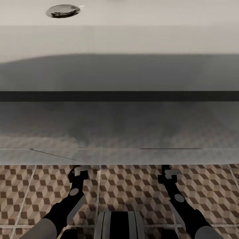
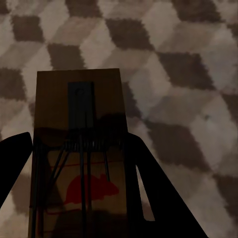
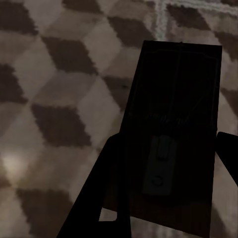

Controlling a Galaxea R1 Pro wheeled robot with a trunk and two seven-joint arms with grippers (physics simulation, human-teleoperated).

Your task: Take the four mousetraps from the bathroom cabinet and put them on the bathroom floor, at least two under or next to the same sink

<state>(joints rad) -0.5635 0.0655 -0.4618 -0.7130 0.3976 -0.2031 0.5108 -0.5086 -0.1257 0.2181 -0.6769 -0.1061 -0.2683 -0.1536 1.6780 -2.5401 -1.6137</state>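
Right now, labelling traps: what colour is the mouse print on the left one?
Red, on the mousetrap; left wrist view.

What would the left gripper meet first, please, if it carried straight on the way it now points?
Probably the bathroom floor: the left gripper, holding a mousetrap, points at the cube-patterned tiles, with nothing else visible between. How far off they lie is unclear.

From the head view I see the bathroom sink (image 1: 119, 76) spanning the frame ahead of me and overhanging the bathroom floor (image 1: 126, 186), with its drain (image 1: 63, 10) set in the basin toward my left. My left claw (image 1: 80, 171) and right claw (image 1: 170, 174) reach forward side by side, well apart, just before the sink's front edge. Each wrist view has a mousetrap between the fingers, the left mousetrap (image 2: 79, 148) and right mousetrap (image 3: 173, 139), over the floor, though I cannot tell whether they touch it.
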